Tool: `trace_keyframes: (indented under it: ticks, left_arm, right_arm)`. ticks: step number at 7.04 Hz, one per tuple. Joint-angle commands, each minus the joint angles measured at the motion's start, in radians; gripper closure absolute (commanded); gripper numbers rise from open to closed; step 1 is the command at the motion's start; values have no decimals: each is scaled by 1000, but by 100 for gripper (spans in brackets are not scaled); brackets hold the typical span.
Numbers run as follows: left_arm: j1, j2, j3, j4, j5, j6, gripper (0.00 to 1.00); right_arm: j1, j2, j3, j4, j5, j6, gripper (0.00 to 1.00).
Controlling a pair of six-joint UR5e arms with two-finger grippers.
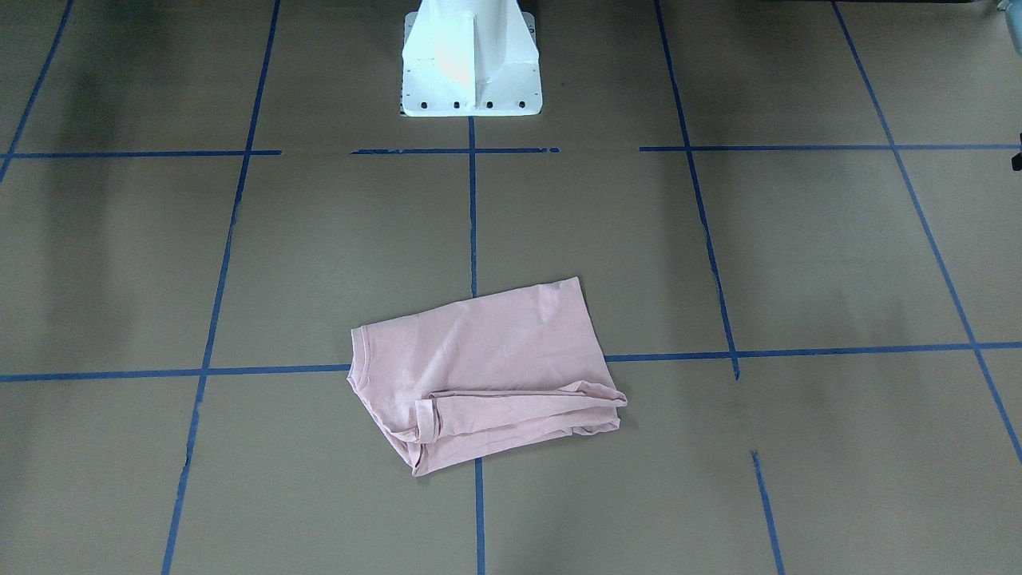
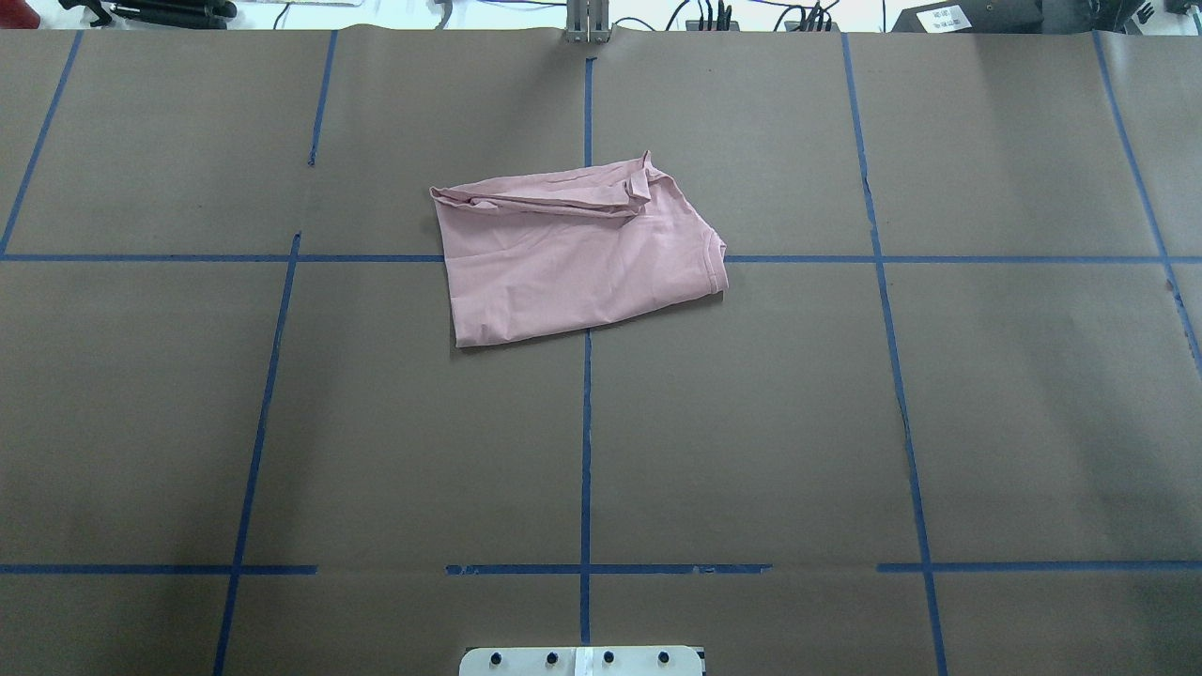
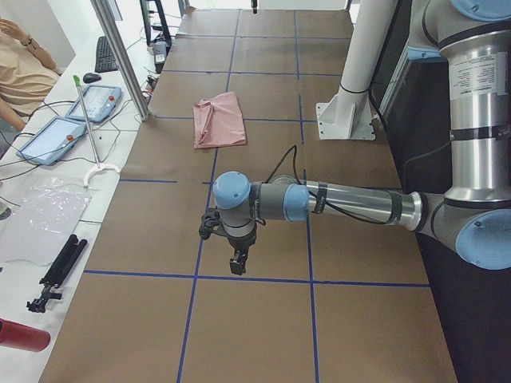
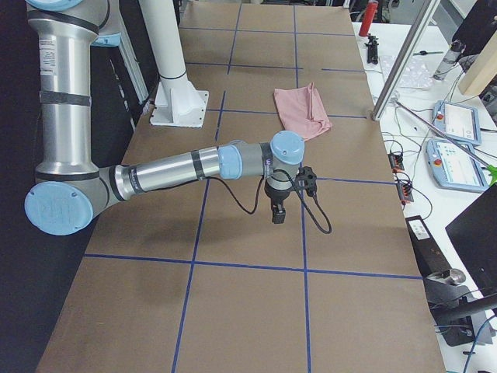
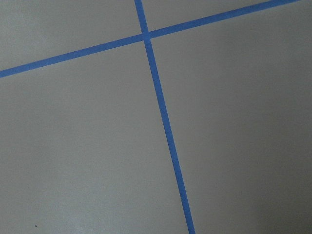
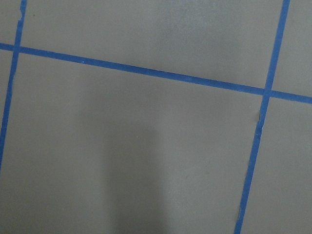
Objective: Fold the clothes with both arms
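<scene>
Over the table's (image 3: pixel 255 335) near end in the left-side view, holds the left arm (image 3: pixel 351 203) out level from the robot's side, forearm above the brown paper, wrist bent to point the left gripper (image 3: pixel 238 262) straight down, well above the surface and near a blue tape line (image 3: pixel 160 274). Mirrors that in the right-side view: right arm (image 4: pixel 171 169) stretched level, right gripper (image 4: pixel 278 213) hanging tip-down with a black cable (image 4: pixel 318 217) looped beside it. Cannot tell the jaws' state on either gripper, spread or pressed together, from these side views. Shows only paper and tape crossings in both wrist views.

Puts bare paper between each gripper and the T-shirt (image 2: pixel 573 258), well apart from both. Finds that pale pink shirt folded into a rough rectangle near the table's middle, across the centre tape line and toward the operators' edge, with layers bunched along its far side and a stitched edge turned to the robot's right.

Places the white pedestal (image 3: pixel 351 104) at the robot's edge, well back from the shirt. Beyond the operators' edge, going from near to far in the left-side view: a red cylinder (image 3: pixel 20 335), a black tool (image 3: pixel 56 271), two teach pendants (image 3: pixel 48 137), a slanted metal post (image 3: pixel 124 60), a keyboard (image 3: pixel 105 54) and a seated person's arm (image 3: pixel 20 72)
</scene>
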Motion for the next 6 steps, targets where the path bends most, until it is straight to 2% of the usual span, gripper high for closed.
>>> trace_keyframes:
  ticks: [1,6]
  left_arm:
    - [-2,2,4,1,-18,-8,0]
    - [-42,2,6,0,-15,-78,0]
  right_arm:
    - [0,-2,0,0,7,3,0]
    - [3,-14,20,-2,-34,20,0]
